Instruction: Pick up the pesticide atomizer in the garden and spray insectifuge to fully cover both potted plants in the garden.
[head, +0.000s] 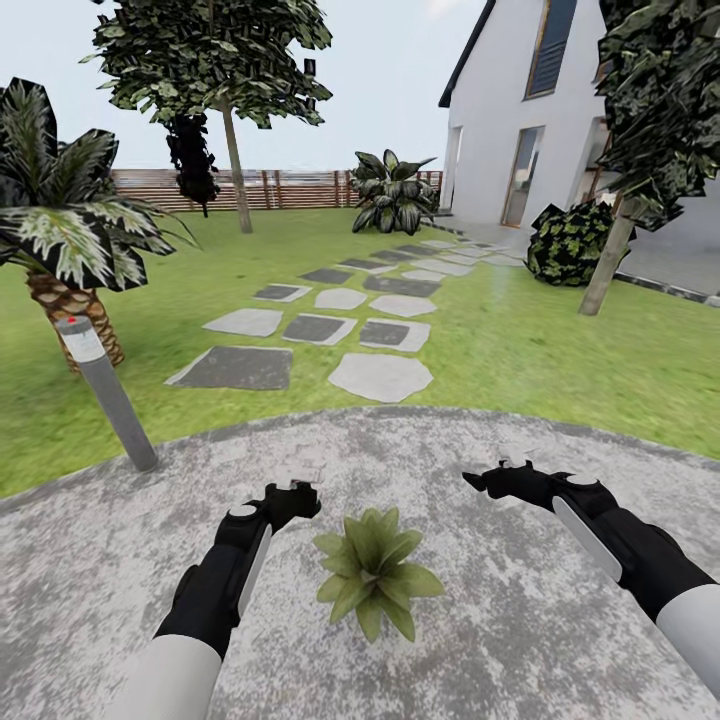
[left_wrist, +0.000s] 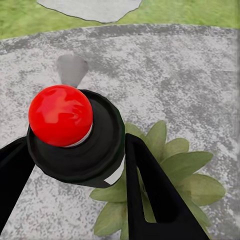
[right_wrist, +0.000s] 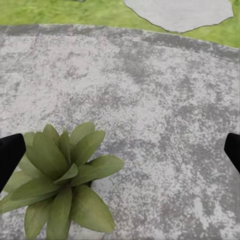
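Observation:
In the left wrist view my left gripper (left_wrist: 75, 147) is shut on the pesticide atomizer (left_wrist: 62, 117), whose dark round top with a red dome sits between the two black fingers (left_wrist: 150, 185). A pale grey cone shows just beyond it. One potted plant (head: 375, 572), a low rosette of pointed green leaves, stands on the grey paved patio (head: 500, 640) between my arms. Its pot is hidden under the leaves. The left gripper (head: 298, 496) hovers just beside and above the plant (left_wrist: 172, 167). My right gripper (head: 482, 482) is open and empty, its fingers wide apart (right_wrist: 120, 155) beyond the plant (right_wrist: 60, 180).
A grey bollard lamp (head: 108, 392) leans at the patio's left edge before a palm (head: 70, 235). Stepping stones (head: 320, 328) cross the lawn toward a white house (head: 520, 110). A tree trunk (head: 606, 265) and a bush (head: 568, 245) stand right; a slatted fence (head: 270, 188) runs behind.

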